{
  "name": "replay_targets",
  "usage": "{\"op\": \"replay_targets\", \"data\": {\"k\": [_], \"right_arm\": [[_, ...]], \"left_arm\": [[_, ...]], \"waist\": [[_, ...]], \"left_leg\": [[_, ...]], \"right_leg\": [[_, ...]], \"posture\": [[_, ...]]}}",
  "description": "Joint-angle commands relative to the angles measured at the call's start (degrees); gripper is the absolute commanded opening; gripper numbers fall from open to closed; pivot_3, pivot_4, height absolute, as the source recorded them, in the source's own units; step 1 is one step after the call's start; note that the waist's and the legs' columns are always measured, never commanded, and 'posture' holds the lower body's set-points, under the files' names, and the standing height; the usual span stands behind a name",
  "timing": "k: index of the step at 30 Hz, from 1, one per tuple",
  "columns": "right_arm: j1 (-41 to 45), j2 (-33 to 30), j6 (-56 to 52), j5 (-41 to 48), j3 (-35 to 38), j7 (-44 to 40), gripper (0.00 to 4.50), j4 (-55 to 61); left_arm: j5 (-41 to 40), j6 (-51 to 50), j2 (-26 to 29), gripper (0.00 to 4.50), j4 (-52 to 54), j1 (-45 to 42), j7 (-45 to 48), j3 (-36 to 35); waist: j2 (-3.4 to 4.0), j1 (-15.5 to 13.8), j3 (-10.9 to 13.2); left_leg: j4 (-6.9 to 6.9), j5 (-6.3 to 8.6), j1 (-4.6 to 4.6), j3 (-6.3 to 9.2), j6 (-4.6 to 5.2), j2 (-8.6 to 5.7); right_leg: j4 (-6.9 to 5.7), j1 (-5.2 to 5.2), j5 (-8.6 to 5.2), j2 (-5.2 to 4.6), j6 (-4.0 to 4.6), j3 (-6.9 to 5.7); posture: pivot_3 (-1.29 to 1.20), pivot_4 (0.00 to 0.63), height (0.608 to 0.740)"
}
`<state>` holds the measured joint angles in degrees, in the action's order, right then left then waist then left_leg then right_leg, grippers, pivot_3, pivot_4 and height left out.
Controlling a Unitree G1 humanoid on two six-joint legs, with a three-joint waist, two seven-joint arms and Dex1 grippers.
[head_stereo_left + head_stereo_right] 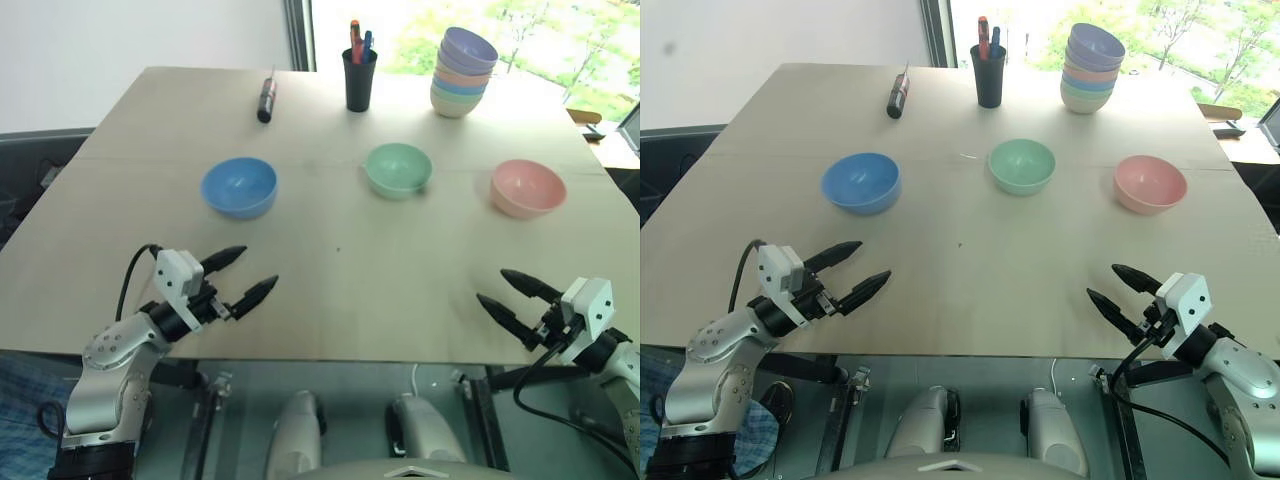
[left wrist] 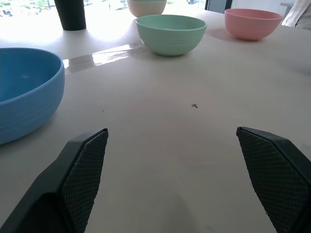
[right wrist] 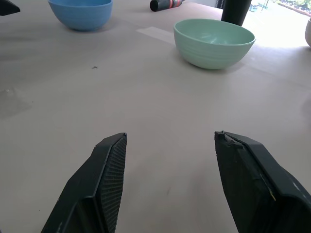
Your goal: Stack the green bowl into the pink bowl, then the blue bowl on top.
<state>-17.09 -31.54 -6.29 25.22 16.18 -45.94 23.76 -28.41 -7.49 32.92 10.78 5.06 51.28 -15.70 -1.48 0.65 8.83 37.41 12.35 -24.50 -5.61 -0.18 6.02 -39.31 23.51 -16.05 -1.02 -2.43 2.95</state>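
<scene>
1. Hovering over the near edge of the table (image 1: 330,280), the left gripper (image 1: 247,273) is pointing forward and inward with its two black fingers spread wide and nothing between them.
2. Mirroring it on the other side, the right gripper (image 1: 510,293) is reaching inward from the near right corner, its fingers parted and gripping nothing.
3. Sitting just ahead of the left gripper, the blue bowl (image 1: 239,186) is standing upright, plain and smooth, on the left of the row.
4. Resting in the middle of the row, the green bowl (image 1: 398,169) is showing its mint-coloured inside, well apart from both neighbours.
5. Lying furthest right, the pink bowl (image 1: 528,187) is sitting upright ahead of the right gripper.
6. Standing along the far edge are a black pen cup (image 1: 359,78), a dark screwdriver (image 1: 266,100) lying flat, and a pile of pastel bowls (image 1: 462,72).
</scene>
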Motion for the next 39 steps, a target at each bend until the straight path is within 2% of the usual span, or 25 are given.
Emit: {"op": "replay_targets", "data": {"k": [1,25,30,35,39], "right_arm": [[-0.1,-0.2,0.7,-0.1,0.1,0.5,3.01,2.0],[2.0,-1.2,1.1,-2.2,-0.5,0.8,3.01,-0.1],[4.3,-4.7,-1.0,-6.8,-0.2,3.2,3.01,-1.7],[11.3,-9.6,-4.1,-11.3,-0.7,5.2,3.01,-5.7],[17.3,-15.2,-6.4,-14.4,-2.5,3.5,3.01,-9.9]], "left_arm": [[-1.0,1.1,-0.3,4.5,2.6,0.4,0.1,-0.7],[-1.7,2.7,-1.1,4.5,1.8,-0.1,1.1,-0.1],[-7.8,-0.8,-1.9,4.5,4.2,-0.2,2.9,0.0],[-11.1,-1.8,-3.8,4.5,6.7,-1.1,4.2,2.0],[-11.8,-1.9,-4.3,4.5,8.0,-2.4,4.5,3.0]], "waist": [[0.0,0.0,0.0],[-0.01,0.0,0.0],[-0.03,0.0,0.0],[0.0,0.1,0.0],[0.0,0.0,0.0]], "left_leg": [[0.0,0.0,0.0,0.0,0.0,0.0],[0.0,0.0,0.01,0.0,0.0,0.0],[0.0,0.0,0.02,-0.02,0.0,0.0],[0.01,0.0,0.06,-0.06,0.0,-0.01],[0.01,0.0,0.08,-0.03,0.0,0.0]], "right_leg": [[0.0,0.0,0.0,0.0,0.0,0.0],[0.0,-0.01,0.0,0.0,0.0,0.0],[0.0,-0.01,0.0,0.0,0.0,0.02],[-0.01,-0.03,0.01,0.0,0.0,0.07],[-0.01,-0.04,0.0,0.04,0.0,0.06]], "posture": [[0.0,0.15,0.74],[0.0,0.15,0.74],[0.0,0.15,0.74],[0.0,0.15,0.74],[0.0,0.15,0.74]]}}
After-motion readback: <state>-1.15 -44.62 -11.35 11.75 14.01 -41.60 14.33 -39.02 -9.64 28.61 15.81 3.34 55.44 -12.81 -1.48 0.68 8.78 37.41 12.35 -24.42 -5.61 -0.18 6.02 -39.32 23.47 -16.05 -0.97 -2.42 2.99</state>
